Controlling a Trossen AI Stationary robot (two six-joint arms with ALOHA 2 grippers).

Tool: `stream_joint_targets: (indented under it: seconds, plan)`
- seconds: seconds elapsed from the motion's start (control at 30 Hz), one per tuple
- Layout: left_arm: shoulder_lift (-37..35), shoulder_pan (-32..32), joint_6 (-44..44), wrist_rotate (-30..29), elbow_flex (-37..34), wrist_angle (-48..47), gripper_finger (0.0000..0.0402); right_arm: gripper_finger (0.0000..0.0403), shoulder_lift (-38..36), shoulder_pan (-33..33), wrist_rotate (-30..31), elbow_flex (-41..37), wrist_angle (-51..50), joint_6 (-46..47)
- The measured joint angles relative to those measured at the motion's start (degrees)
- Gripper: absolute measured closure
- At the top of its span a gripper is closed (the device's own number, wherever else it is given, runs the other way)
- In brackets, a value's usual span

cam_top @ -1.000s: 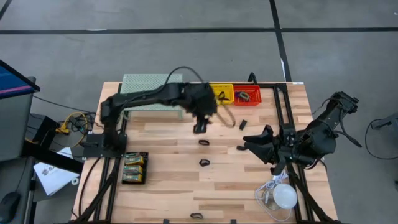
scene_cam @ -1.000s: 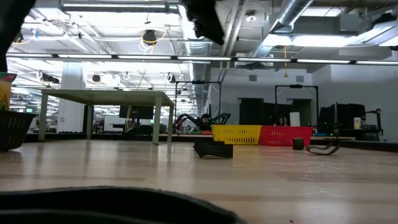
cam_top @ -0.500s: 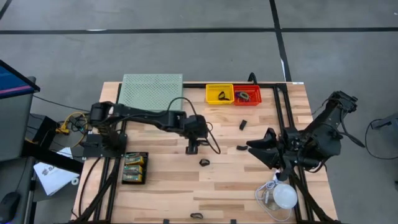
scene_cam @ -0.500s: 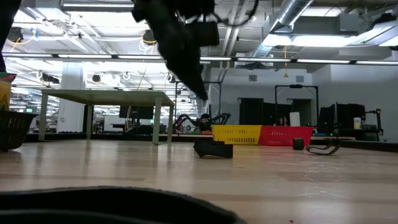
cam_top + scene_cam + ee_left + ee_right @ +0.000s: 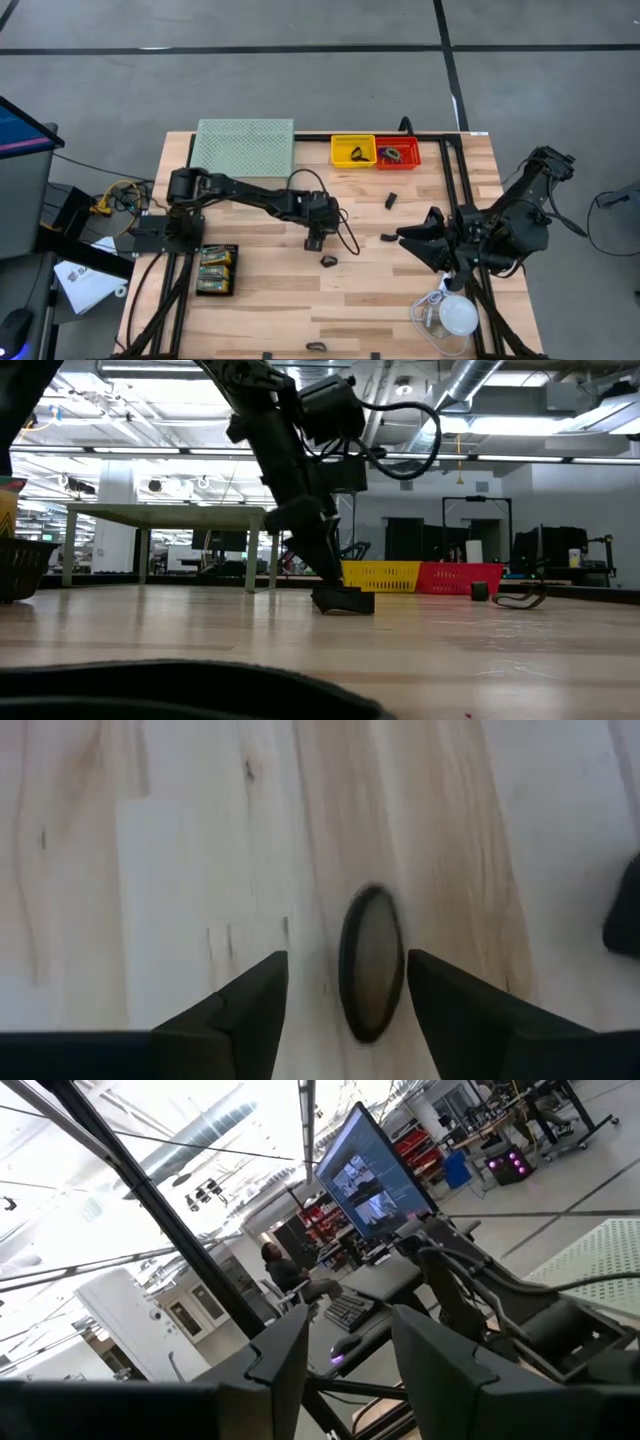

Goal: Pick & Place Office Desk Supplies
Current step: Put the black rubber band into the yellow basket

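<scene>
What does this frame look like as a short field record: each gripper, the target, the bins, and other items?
left gripper: open, low over the table, fingers either side of a black clip
right gripper: open, parked at the table's right side, holding nothing
bins: yellow bin and red bin at the far edge, side by side
other items: green card-backed packs near the left edge; another black clip nearby

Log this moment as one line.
left gripper: open, low over black clip mid-table | right gripper: open, off to the side, idle | yellow bin: back edge
</scene>
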Motion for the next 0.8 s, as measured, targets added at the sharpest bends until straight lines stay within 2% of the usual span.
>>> stream_joint_targets:
  seconds: [0.13, 0.37, 0.5, 0.73, 0.8]
  plan:
    - [0.9, 1.0, -0.1, 3.7, 0.1, 1.2, 0.0199, 0.0260, 0.0, 0.0, 0.0, 0.0, -0.2, 0.0]
    - [1.6, 1.2, -1.8, 5.2, 0.0, 0.2, 0.0212, 0.0260, 0.0, 0.0, 0.1, 0.0, -0.5, 0.5]
    - [1.8, 1.3, -3.5, 6.5, 0.0, 0.4, 0.0258, 0.0260, 0.0, 0.0, 0.1, 0.0, -0.7, 0.5]
    - [1.9, 2.3, -6.4, 7.3, 0.0, 0.2, 0.0376, 0.0260, 0.0, 0.0, 0.1, 0.0, -0.9, 0.5]
    - [1.9, 2.8, -7.4, 8.0, 0.0, 0.4, 0.0393, 0.0260, 0.0, 0.0, 0.1, 0.0, -1.0, 0.5]
